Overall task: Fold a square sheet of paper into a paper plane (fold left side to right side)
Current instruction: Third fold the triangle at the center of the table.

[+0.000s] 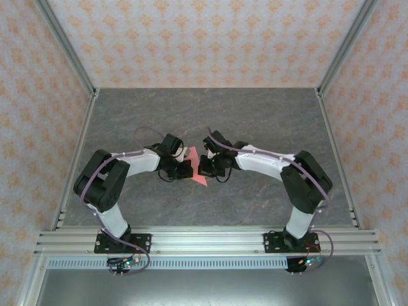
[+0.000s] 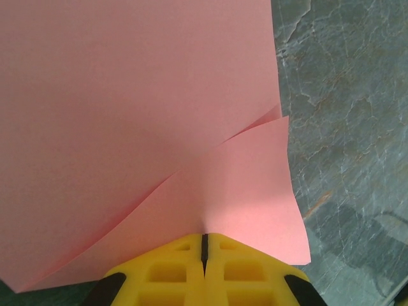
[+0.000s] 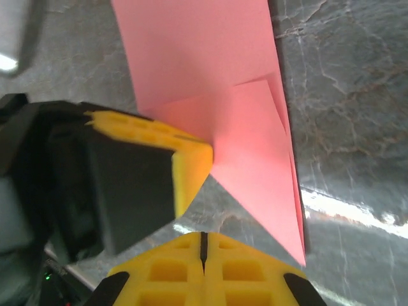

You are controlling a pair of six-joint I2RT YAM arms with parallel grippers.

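left gripper (image 2: 204,255), closed, noses the half-folded paper (image 2: 127,95); right gripper (image 3: 204,252), closed too, sits beside. a push could still slide the pinned sheet and skew the crease.

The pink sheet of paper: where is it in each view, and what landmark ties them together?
Top external: pink sheet of paper at centre, between the two arms.
Left wrist: the sheet covers left and middle, above the yellow jaws.
Right wrist: the sheet runs from upper centre to lower right.
Shared landmark: grey marbled table, right of the sheet in both wrist views.
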